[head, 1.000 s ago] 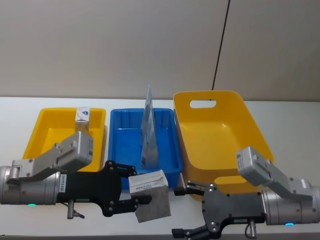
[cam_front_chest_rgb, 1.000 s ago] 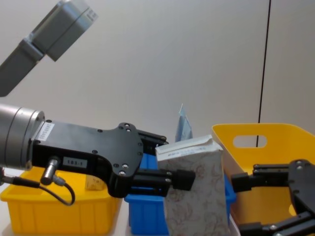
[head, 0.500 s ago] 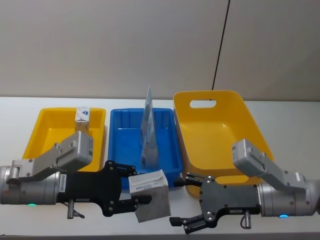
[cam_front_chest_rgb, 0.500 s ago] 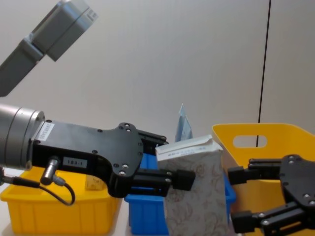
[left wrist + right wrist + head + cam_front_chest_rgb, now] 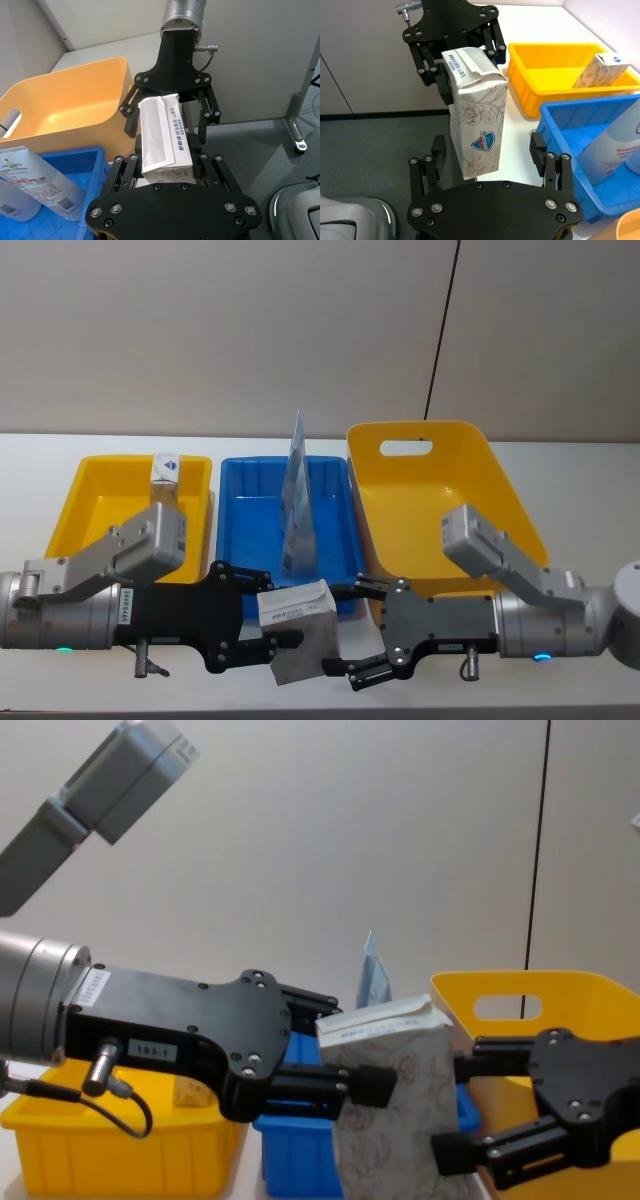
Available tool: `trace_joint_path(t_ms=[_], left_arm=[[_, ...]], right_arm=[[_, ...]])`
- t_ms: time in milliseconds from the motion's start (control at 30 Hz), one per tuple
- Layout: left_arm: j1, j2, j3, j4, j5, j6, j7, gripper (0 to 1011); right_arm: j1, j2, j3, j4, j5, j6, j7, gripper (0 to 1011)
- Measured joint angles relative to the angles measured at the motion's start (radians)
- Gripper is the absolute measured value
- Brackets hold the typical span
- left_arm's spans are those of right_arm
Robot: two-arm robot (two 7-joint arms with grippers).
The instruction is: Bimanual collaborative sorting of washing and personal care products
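Since the bench (image 5: pixel 560 455) and its row of bins, the large yellow bin (image 5: pixel 440 515) on the right, the blue bin (image 5: pixel 245 525) in the middle and the small yellow bin (image 5: pixel 100 505) on the left, sit behind the action, my worry is the handover out front. The left tool (image 5: pixel 278 612) pinches the speckled pack (image 5: pixel 300 630) upright near the bench's front edge. The right tool (image 5: pixel 342 628) is spread around it, with a gap on each side. If the left lets go before the right bites, I reckon the pack drops, and an off-centre squeeze could twist or crumple it. The light-blue pouch (image 5: pixel 297 510) stands in the blue bin, and a second pack (image 5: pixel 165 480) in the small yellow one. I cannot tell whether the held pack hangs over bench or floor (image 5: pixel 370 150); the tools hide part of its sides.
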Motion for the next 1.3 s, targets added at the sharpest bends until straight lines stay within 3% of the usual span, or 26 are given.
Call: trace_joint_path(t_ms=[733, 1000, 1300], left_arm=[[0.0, 0.0, 0.0, 0.0, 0.0, 0.0, 0.0, 446], [0.0, 0.0, 0.0, 0.0, 0.0, 0.0, 0.001, 446], [0.0, 0.0, 0.0, 0.0, 0.0, 0.0, 0.001, 446]], right_arm=[[0.068, -0.061, -0.059, 0.082, -0.006, 0.023, 0.013, 994], [0.076, -0.068, -0.065, 0.09, -0.008, 0.028, 0.015, 816], [0.08, -0.072, -0.069, 0.096, -0.009, 0.03, 0.015, 530]])
